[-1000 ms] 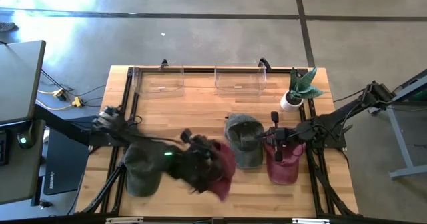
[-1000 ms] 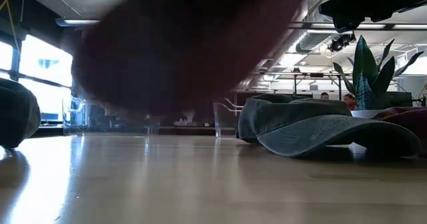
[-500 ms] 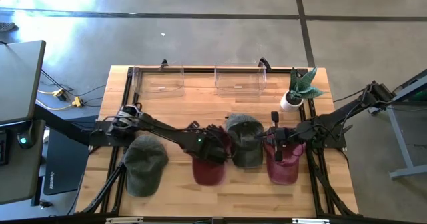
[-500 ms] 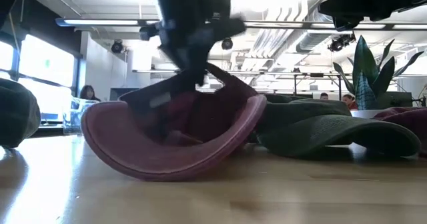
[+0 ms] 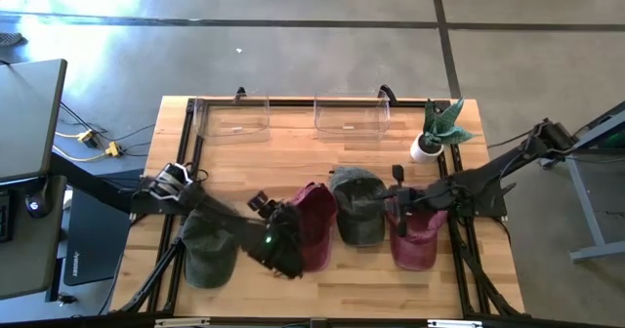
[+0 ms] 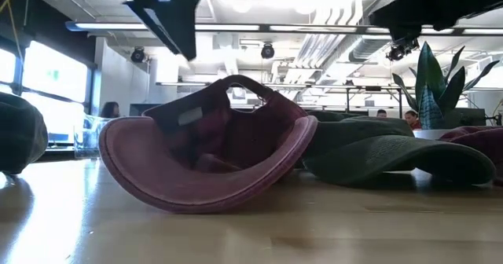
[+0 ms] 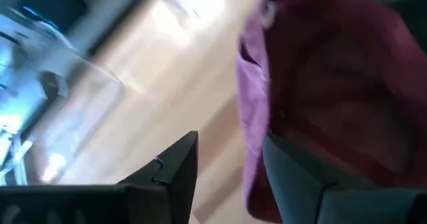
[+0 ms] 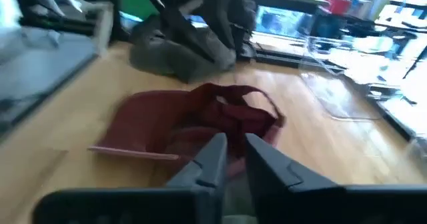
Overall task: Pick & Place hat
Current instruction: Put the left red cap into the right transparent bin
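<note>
A maroon hat (image 5: 314, 228) lies upside down on its crown (image 6: 204, 193) in the middle of the table, its side against a grey-green hat (image 5: 358, 206). My left gripper (image 5: 291, 242) stands open just to the hat's near left and above it (image 6: 169, 12), with the brim edge (image 7: 253, 117) in front of its fingers. A second maroon hat (image 5: 415, 242) lies at the right and a dark green hat (image 5: 210, 245) at the left. My right gripper (image 5: 389, 201) hovers between the grey-green hat and the second maroon hat, its fingers (image 8: 217, 151) a little apart with nothing between them.
Two clear bins (image 5: 232, 118) (image 5: 352, 115) stand along the far edge. A small potted plant (image 5: 435, 133) stands at the far right. Bare wood lies between the hats and the bins and along the near edge. People sit in the room behind.
My left gripper has carried the maroon hat through the air toward the grey-green hat and set it down upside down on its crown. It has then opened, let go and drawn back toward the table's near left. The hat stays where it was put.
</note>
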